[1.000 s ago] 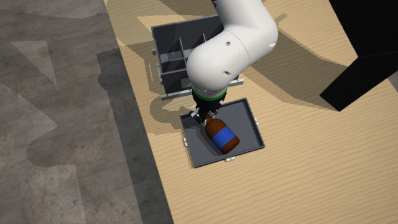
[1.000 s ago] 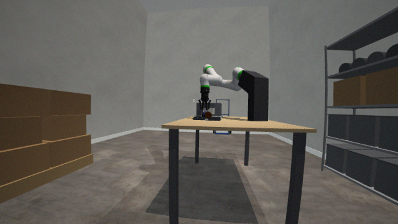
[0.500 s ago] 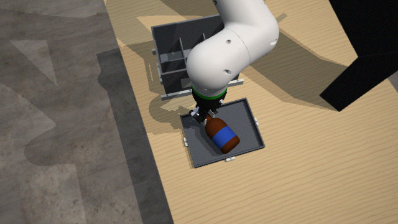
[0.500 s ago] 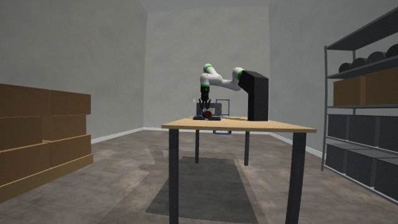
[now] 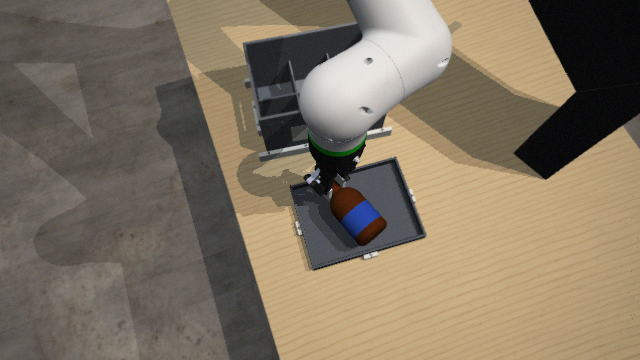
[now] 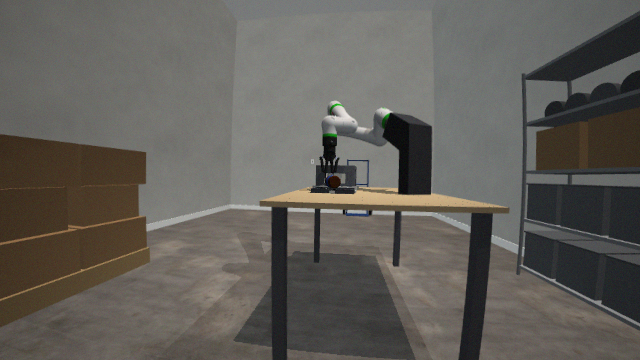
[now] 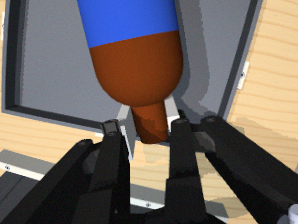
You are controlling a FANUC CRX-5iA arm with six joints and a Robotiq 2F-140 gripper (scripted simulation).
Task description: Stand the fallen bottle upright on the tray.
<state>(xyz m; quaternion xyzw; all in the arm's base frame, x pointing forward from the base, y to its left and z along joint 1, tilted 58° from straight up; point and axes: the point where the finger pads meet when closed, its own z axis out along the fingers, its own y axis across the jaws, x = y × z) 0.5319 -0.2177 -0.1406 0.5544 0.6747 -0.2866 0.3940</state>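
A brown bottle (image 5: 358, 215) with a blue label lies tilted over the grey tray, its neck toward the crate. My gripper (image 5: 327, 184) is shut on the bottle's neck. In the wrist view the two fingers of the gripper (image 7: 148, 129) clamp the narrow neck of the bottle (image 7: 133, 36), and the body reaches out over the tray (image 7: 200, 43). In the exterior view the bottle (image 6: 333, 181) shows small under the gripper (image 6: 329, 169), seemingly a little above the tray (image 6: 333, 190).
A dark grey crate (image 5: 295, 95) with dividers stands behind the tray, partly hidden by my arm. The robot's black base (image 5: 580, 80) is at the right. The table's left edge (image 5: 235, 215) runs close to the tray. Shelving (image 6: 580, 190) and cardboard boxes (image 6: 65, 220) stand around the room.
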